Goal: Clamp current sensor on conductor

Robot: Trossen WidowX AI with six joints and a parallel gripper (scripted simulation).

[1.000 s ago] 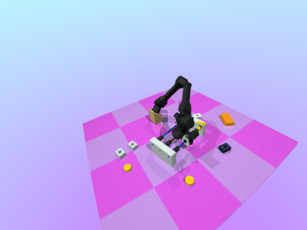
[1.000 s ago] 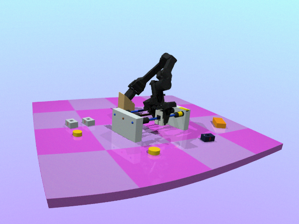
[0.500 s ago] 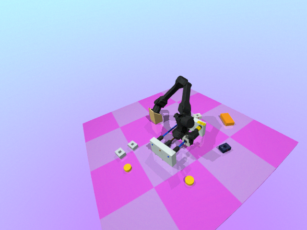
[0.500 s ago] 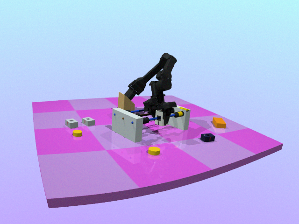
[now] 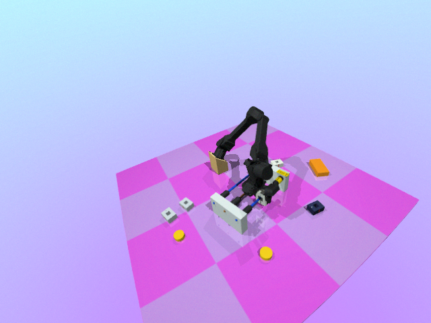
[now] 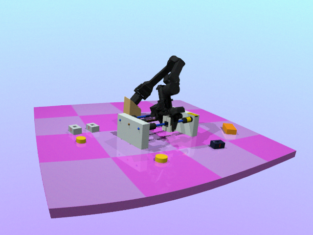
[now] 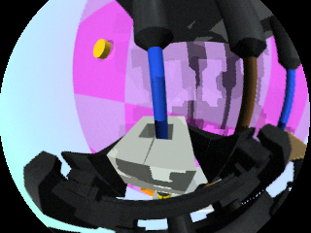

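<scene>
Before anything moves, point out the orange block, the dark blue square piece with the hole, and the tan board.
Orange block (image 5: 318, 168) (image 6: 229, 129): top and exterior views, its body.
Dark blue piece (image 5: 318, 209) (image 6: 215, 145): both views, its side.
Tan board (image 5: 217, 165) (image 6: 128, 107): both views, its face.
</scene>
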